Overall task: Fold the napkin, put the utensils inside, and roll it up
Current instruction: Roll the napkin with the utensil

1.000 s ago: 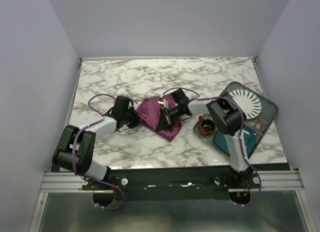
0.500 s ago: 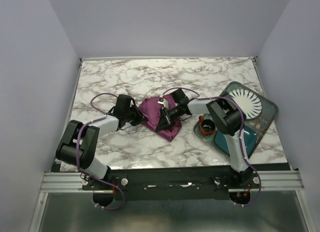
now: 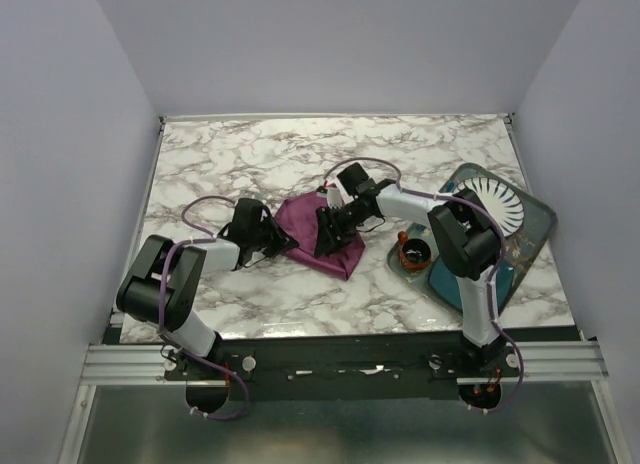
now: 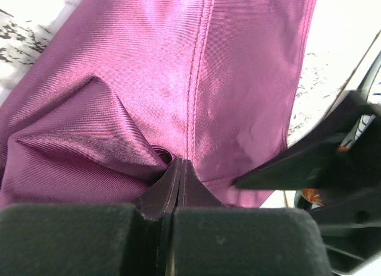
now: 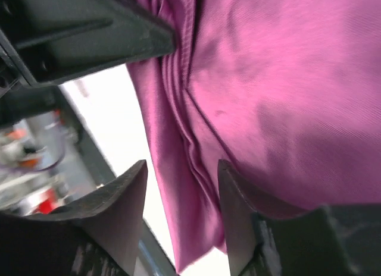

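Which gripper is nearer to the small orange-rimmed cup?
Right. The right gripper is on the middle of the napkin, left of the cup; the left gripper pinches the napkin's left edge, farther from the cup.

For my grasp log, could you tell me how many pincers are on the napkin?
2. The left pincer is shut on the left edge of the napkin; the right pincer is open, straddling a fold near its middle. Neither is hidden.

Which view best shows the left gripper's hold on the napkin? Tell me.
Left wrist: the left gripper is shut on a pinched fold of the napkin, close up. Top external shows it small, at the cloth's edge; right wrist shows mostly cloth.
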